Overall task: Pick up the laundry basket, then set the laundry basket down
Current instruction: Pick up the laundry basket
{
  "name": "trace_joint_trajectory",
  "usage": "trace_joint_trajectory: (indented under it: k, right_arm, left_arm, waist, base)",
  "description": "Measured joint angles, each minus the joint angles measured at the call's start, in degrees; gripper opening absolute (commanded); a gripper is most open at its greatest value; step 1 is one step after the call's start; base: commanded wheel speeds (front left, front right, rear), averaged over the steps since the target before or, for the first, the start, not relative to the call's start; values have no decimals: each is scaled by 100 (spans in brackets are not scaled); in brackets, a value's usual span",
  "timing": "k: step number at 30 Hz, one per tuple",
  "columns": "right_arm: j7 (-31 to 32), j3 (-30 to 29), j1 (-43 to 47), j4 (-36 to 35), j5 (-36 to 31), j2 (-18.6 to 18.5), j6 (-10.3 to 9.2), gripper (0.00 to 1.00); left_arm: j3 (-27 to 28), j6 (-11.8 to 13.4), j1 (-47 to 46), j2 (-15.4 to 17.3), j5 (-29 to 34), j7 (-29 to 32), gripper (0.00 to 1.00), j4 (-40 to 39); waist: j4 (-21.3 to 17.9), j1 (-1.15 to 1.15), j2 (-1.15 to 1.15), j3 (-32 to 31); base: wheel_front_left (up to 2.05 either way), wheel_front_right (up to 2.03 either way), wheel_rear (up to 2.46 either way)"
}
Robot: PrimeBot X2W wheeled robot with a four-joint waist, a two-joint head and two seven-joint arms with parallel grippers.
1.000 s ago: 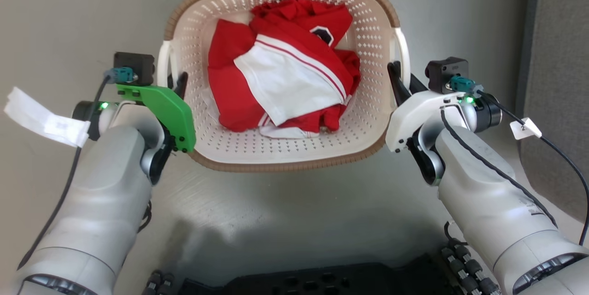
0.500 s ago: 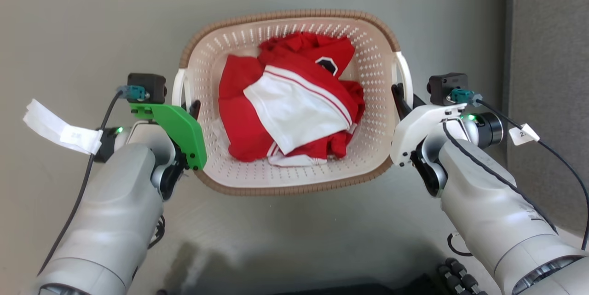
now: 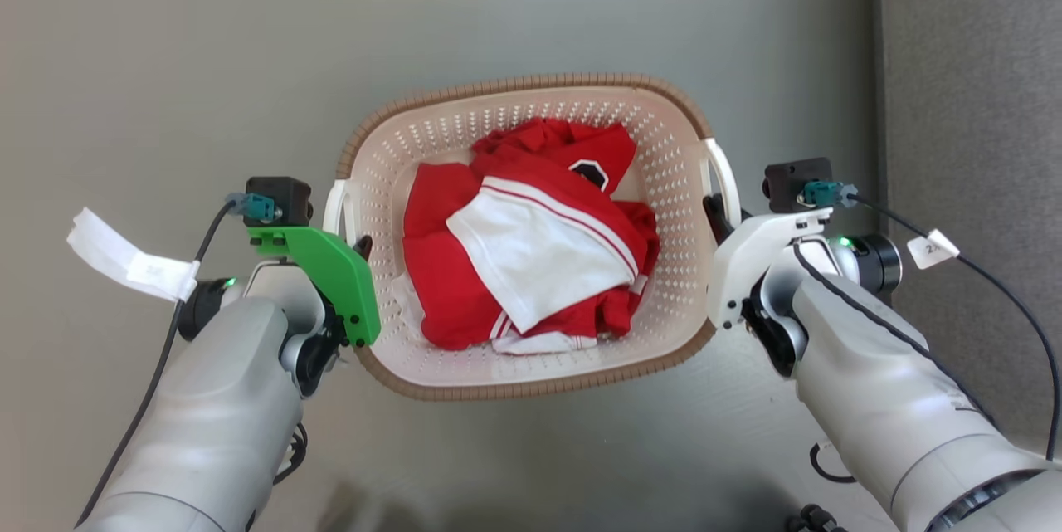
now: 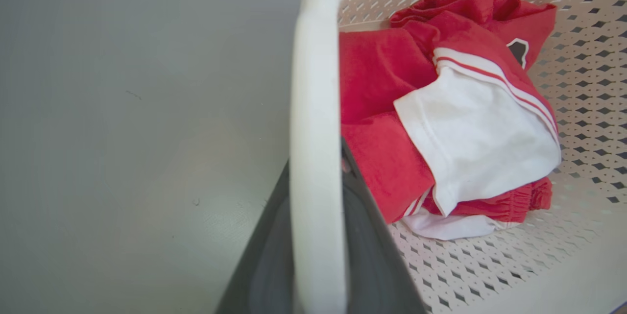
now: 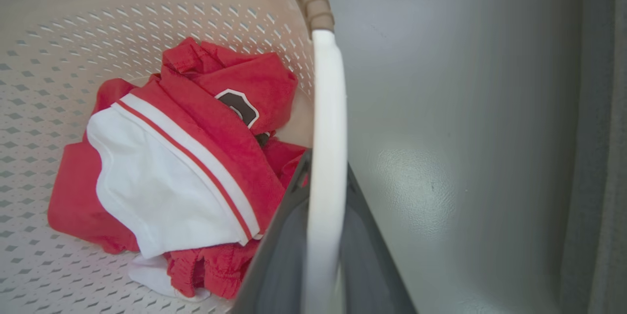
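Observation:
The laundry basket [image 3: 514,389], cream perforated plastic with a brown woven-look rim, sits mid-frame in the head view with red and white clothes [image 3: 531,250] inside. My left gripper [image 3: 355,248] is shut on the basket's left white handle [image 3: 334,204]. My right gripper [image 3: 712,212] is shut on its right white handle [image 3: 726,179]. In the left wrist view the handle [image 4: 313,84] runs between my dark fingers [image 4: 365,216]. The right wrist view shows the same, with the handle [image 5: 329,98] between the fingers [image 5: 281,235]. I cannot tell whether the basket touches the floor.
Smooth grey floor [image 3: 166,59] lies all around the basket. A darker grey textured panel [image 3: 971,100] runs down the right side, close to my right arm. White paper tags [image 3: 124,262] hang from the wrist cables.
The head view has shifted. The basket and both grippers sit lower in frame and look a little smaller, and the robot's dark base has left the bottom edge. Both grips are unchanged.

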Motion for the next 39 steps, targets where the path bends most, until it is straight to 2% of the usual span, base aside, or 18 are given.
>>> trace_joint_trajectory:
  k: [8,39]
  right_arm:
    - [278,89,156,145,182,33,94,0]
    - [1505,520,819,380,849,123,194,0]
  left_arm:
    - [-111,0,194,34,-247,110,0,7]
    - [-410,-1,1079,116,-1014,843,0,49]
  waist:
    - [-48,0,0,-432]
    - [-322,0,0,-2234]
  base:
    - [0,0,0]
    - [0,0,0]
